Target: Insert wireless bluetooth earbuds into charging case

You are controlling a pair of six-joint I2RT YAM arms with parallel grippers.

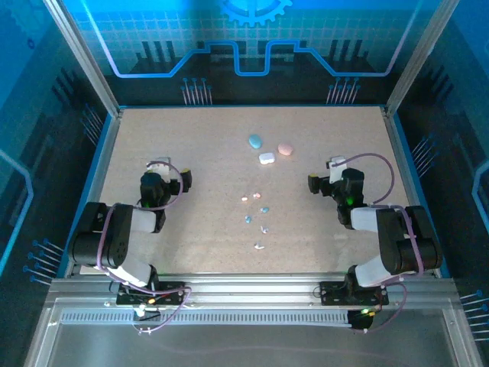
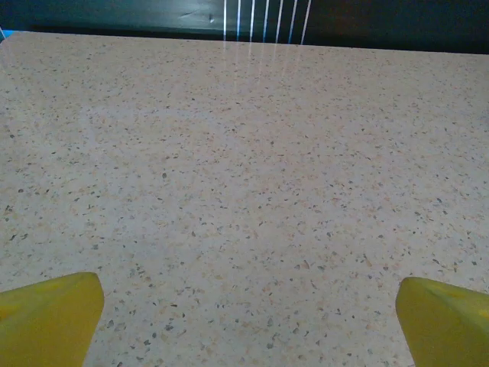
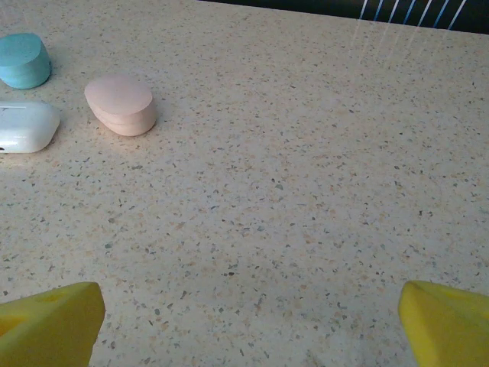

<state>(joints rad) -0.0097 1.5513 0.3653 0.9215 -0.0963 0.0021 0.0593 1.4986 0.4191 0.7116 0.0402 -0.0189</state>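
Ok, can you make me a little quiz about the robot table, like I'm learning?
1. True or false: the earbuds lie loose on the table.
2. How many pebble-shaped cases are on the table? A two, B three, C five.
3. Fill in: the left gripper and right gripper both stand ____.
Key: 1 true; 2 B (blue, white, pink); 3 open.

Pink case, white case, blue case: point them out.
pink case (image 3: 118,98), right wrist view, top face.
white case (image 3: 27,126), right wrist view, glossy top.
blue case (image 3: 21,53), right wrist view, flat top.
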